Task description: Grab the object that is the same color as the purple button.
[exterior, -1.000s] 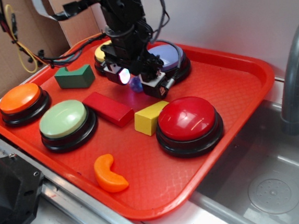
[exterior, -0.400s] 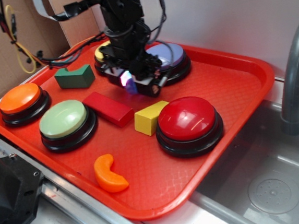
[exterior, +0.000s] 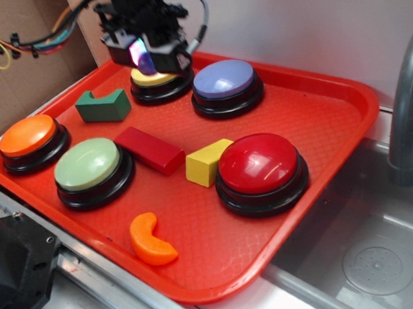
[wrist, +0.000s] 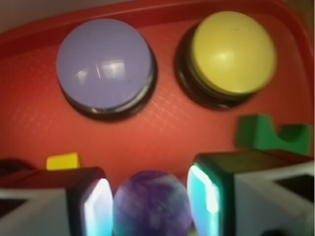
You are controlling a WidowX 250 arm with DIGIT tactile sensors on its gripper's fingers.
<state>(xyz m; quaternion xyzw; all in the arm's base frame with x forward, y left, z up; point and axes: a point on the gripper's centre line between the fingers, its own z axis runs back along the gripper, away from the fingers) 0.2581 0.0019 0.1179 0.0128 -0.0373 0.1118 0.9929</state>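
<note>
The object, a small dark purple marbled ball (wrist: 151, 201), sits between the two lit pads of my gripper (wrist: 150, 204), which is shut on it. In the exterior view the gripper (exterior: 143, 56) hangs raised above the tray's back, over the yellow dome button (exterior: 155, 79), and the ball shows as a purple glow (exterior: 142, 59) between the fingers. The purple button (exterior: 223, 81), a lavender dome on a black base, stands to the right of the gripper and below it. In the wrist view the same purple button (wrist: 104, 64) lies at upper left.
On the red tray (exterior: 331, 89) stand a red button (exterior: 258, 164), a pale green button (exterior: 89, 165) and an orange button (exterior: 27, 135). Loose on it lie a green block (exterior: 103, 106), a red block (exterior: 150, 150), a yellow block (exterior: 207, 162) and an orange crescent (exterior: 151, 240). A grey faucet (exterior: 409, 108) rises at right.
The gripper closed on the purple ball on the tray in front of the purple button, then rose almost straight up with it, uncovering the purple button.
</note>
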